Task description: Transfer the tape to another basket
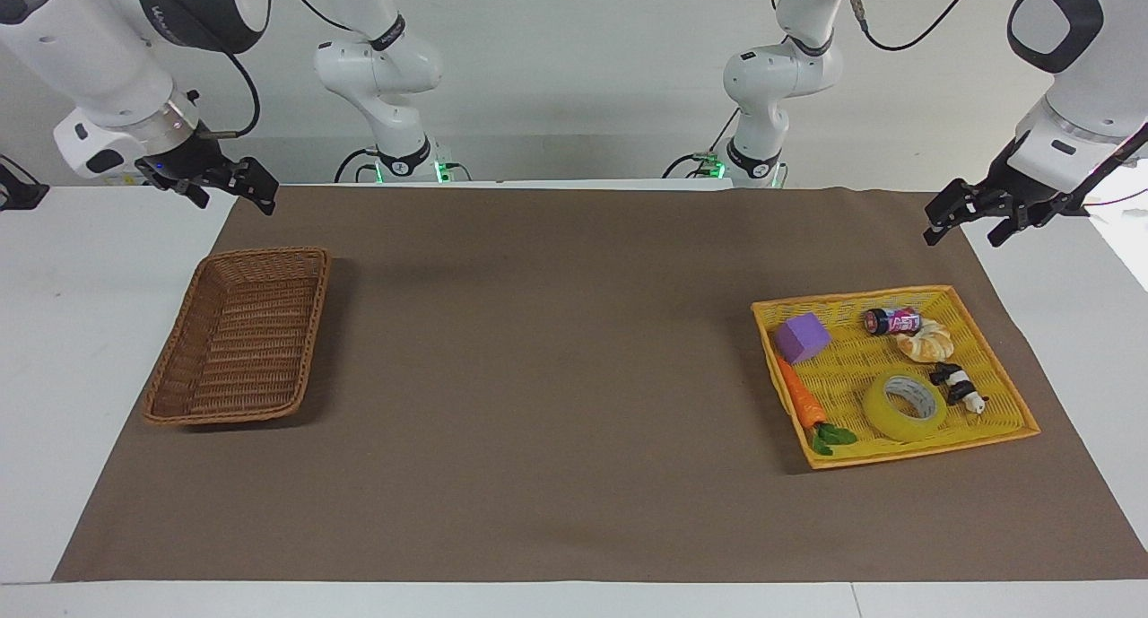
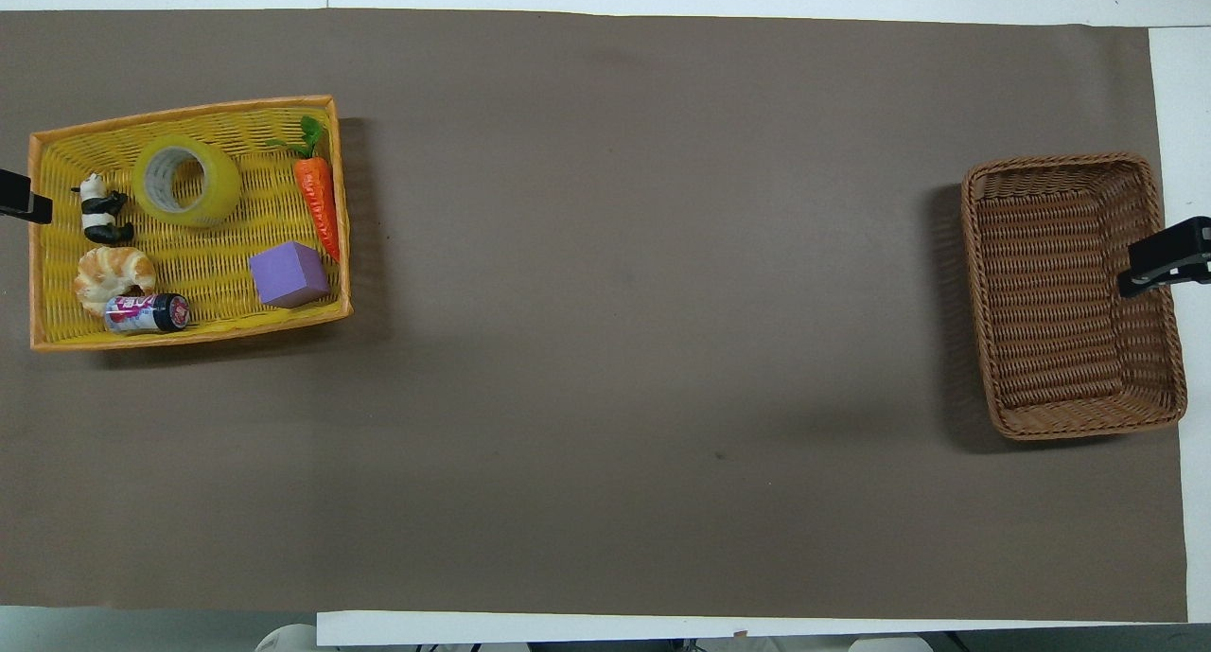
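Note:
The tape (image 1: 906, 407) (image 2: 186, 181), a wide yellow roll with a pale core, lies flat in the bright yellow tray (image 1: 852, 295) (image 2: 180, 108) at the left arm's end of the table. The brown wicker basket (image 1: 242, 331) (image 2: 1050, 292) stands at the right arm's end with nothing in it. My left gripper (image 1: 965, 238) hangs open in the air over the tray's outer edge, holding nothing. My right gripper (image 1: 233, 204) hangs open over the basket's outer rim, also holding nothing. In the overhead view only one finger of each shows.
The tray also holds a purple cube (image 1: 801, 337), a toy carrot (image 1: 801, 394), a croissant (image 1: 924, 340), a small can (image 1: 892, 320) and a panda figure (image 1: 958, 387) right beside the tape. A brown cloth (image 1: 556, 376) covers the table.

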You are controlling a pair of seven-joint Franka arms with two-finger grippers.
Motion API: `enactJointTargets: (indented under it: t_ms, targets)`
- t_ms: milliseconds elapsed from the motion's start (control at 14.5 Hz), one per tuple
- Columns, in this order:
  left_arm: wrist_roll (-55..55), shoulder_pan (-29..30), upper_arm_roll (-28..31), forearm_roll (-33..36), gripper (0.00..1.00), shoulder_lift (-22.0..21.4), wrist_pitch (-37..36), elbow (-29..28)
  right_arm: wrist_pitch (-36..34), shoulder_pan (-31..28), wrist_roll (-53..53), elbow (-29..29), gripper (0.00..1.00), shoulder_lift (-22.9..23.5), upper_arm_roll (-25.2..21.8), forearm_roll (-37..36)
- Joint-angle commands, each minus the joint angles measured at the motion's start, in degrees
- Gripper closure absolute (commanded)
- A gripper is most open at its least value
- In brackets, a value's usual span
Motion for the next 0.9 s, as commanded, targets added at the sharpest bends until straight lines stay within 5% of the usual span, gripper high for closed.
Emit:
enactJointTargets:
  t_ms: [0, 276, 483, 828]
  targets:
    - [-0.2, -0.7, 0.3, 0.4, 0.00, -1.7, 0.0, -1.5, 1.0, -0.3, -0.3, -1.7, 0.00, -1.4, 0.5, -0.6]
    - [-0.3, -0.5, 0.3, 0.5, 0.00, -1.6, 1.9, -1.6, 1.0, -0.3, -0.3, -1.7, 0.00, -1.4, 0.5, -0.6]
    - [0.0, 1.2, 0.7, 0.8, 0.00, -0.9, 13.3, -5.1, 1.0, -0.3, -0.3, -1.7, 0.00, -1.4, 0.5, -0.6]
    - [-0.3, 1.7, 0.8, 0.8, 0.00, 10.5, 25.6, -6.9, 1.0, -0.3, -0.3, -1.7, 0.00, -1.4, 0.5, -0.6]
